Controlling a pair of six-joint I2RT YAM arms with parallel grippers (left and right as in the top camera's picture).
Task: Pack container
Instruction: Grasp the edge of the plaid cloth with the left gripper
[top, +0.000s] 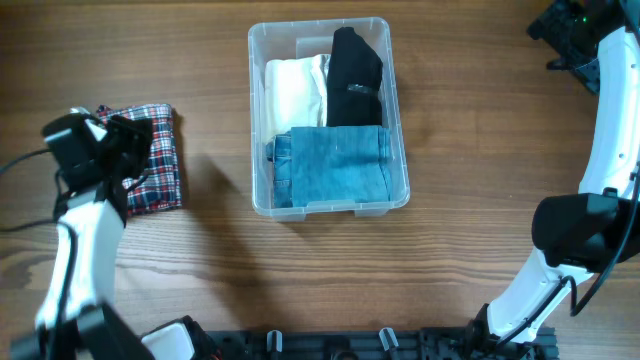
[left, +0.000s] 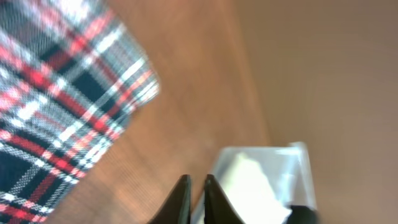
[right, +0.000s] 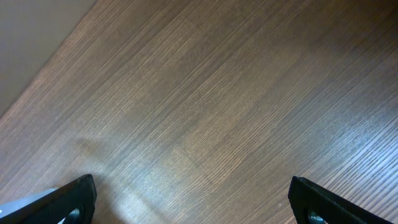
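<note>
The clear rectangular plastic container (top: 400, 150) sits mid wooden bench (top: 480, 150), holding a white fold (top: 292, 95), a black fold (top: 355, 75) and a blue denim fold (top: 335, 165). Our left end effector (left: 194, 186) hovers over the red-and-black plaid folded cloth (top: 160, 165), fingers together and seemingly empty, though that view is blurred. Descending like this could shove and rumple the cloth instead of gripping it. Our right end effector (right: 193, 199) gapes wide, well apart.

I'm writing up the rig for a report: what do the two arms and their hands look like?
Left arm and right arm both have smooth white links joined by bulky black joints, with thin black cables running alongside. The left hand and right hand each have two plain black fingers; no markings show.
</note>
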